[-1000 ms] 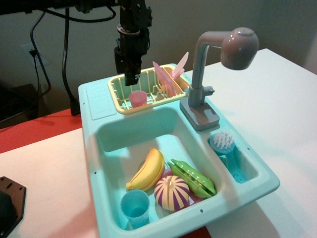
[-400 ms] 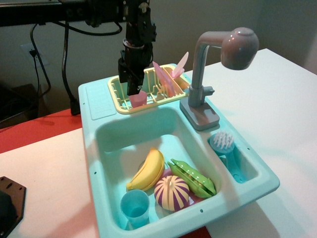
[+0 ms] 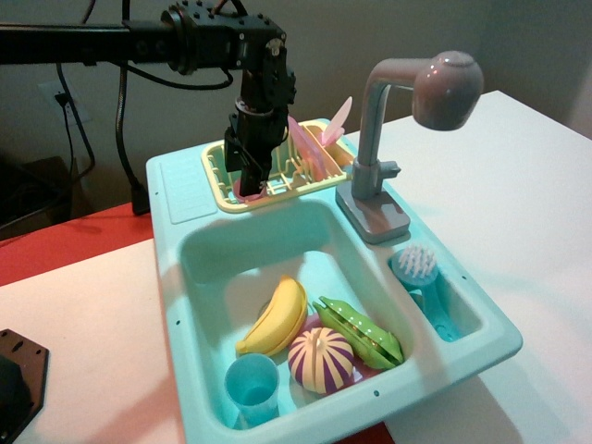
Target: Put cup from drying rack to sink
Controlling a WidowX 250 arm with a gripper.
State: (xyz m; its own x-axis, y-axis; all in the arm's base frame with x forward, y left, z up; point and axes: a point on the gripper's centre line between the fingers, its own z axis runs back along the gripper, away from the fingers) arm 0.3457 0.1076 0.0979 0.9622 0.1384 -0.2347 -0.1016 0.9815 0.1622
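1. i am at the grasp step: my gripper (image 3: pixel 250 182) is low inside the pale yellow drying rack (image 3: pixel 218 173), at its front left corner, right on the pink cup (image 3: pixel 248 192).
2. the cup sits in that corner of the rack. only a sliver of pink shows below and beside my fingers (image 3: pixel 255 166), since my own body covers most of it.
3. i cannot tell how wide my fingers are parted, or whether they have closed on the cup. the dark fingers and the rack bars blur together, so grip and contact are both unclear.
4. my judgement: the cup is not lifted yet, as it looks to rest on the rack floor.
5. the next move calls for a firm pinch on the cup wall, then a straight lift high enough to clear the rack's front rim.
6. just beside me in the rack stand the pink plates (image 3: pixel 310 148), so i should rise without swinging toward them.
7. after that comes a short carry forward over the turquoise sink (image 3: pixel 185 277), whose basin lies directly in front of the rack.
8. the basin already holds a banana (image 3: pixel 277 317), a green pea pod (image 3: pixel 361 333), a purple striped onion (image 3: pixel 321 359) and a light blue cup (image 3: pixel 252 388) near the front, so the bare back part looks the best place to let go.
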